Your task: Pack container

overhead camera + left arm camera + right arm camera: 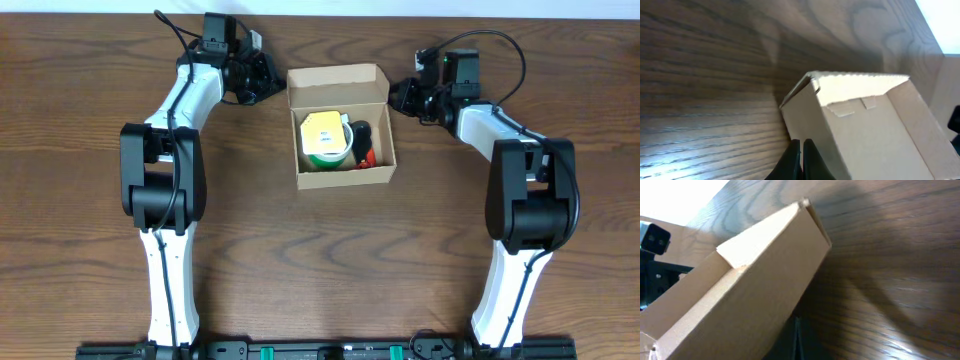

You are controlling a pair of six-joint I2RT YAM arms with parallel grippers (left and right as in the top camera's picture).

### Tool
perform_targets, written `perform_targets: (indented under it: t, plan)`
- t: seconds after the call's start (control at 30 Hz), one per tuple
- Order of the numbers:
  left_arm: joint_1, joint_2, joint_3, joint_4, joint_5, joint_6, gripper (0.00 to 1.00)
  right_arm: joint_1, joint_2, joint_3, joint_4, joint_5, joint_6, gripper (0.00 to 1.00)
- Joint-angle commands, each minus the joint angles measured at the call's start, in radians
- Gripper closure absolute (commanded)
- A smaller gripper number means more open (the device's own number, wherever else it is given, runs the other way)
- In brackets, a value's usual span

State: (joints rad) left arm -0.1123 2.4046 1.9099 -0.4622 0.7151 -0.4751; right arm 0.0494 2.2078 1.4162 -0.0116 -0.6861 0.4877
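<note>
Left hand (264, 78) and right hand (399, 95), both pressed together on nothing, sit just beside the top corners of the open container (337, 86), one each side, mid-frame on the tabletop (90, 80).

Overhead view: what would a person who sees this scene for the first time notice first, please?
The open cardboard box in the middle of the wooden table catches the eye first, with a yellow and green item and small black and red things inside. The left hand is close to its left side and the right hand close to its right side, both shut.
</note>
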Motion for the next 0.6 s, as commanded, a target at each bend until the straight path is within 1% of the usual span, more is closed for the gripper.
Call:
perform_targets:
  t: [0.0,0.2,0.33,0.57]
  plan:
    - [0.0,0.018,0.023,0.018,0.082,-0.008,0.95,0.01,0.011,0.0,0.008,-0.033,0.027,0.99]
    - [0.001,0.018,0.024,0.116,0.181,-0.012,0.95,0.007,0.011,0.0,0.077,-0.088,0.036,0.99]
    - [0.008,0.018,0.028,0.124,0.211,-0.012,0.95,-0.004,0.011,0.0,0.104,-0.126,0.035,0.99]
    - [0.023,0.017,0.08,0.127,0.289,0.012,0.95,-0.038,0.011,0.0,0.196,-0.27,0.031,0.99]
